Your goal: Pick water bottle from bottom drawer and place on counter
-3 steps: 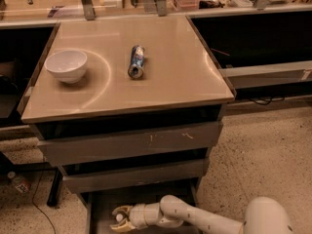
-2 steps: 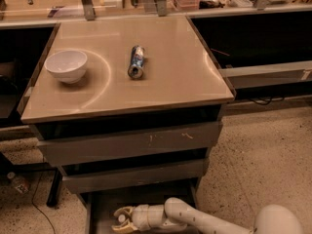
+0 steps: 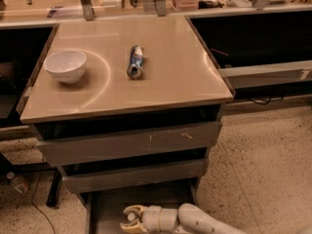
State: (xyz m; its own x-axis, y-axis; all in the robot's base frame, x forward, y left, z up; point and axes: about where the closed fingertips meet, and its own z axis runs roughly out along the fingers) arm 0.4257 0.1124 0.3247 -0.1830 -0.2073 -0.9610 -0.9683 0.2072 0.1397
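Observation:
The bottom drawer (image 3: 109,206) is pulled out at the foot of the cabinet, and its flat grey floor shows. My gripper (image 3: 130,218) is low inside it near the front, and its white arm comes in from the lower right. A small whitish round spot sits at the gripper. I cannot tell whether that spot is the water bottle's cap, and no clear bottle body shows. The counter (image 3: 170,77) is the glossy tan top above the drawers.
A white bowl (image 3: 65,65) and a crushed blue-and-silver can (image 3: 136,61) rest on the counter. Two grey drawer fronts (image 3: 131,143) are above the open drawer. A red-labelled bottle (image 3: 17,182) lies on the speckled floor at the left. Dark shelving stands on both sides.
The gripper has shifted slightly to the right inside the bottom drawer, and more of the arm has left the view. Nothing on the counter moved.

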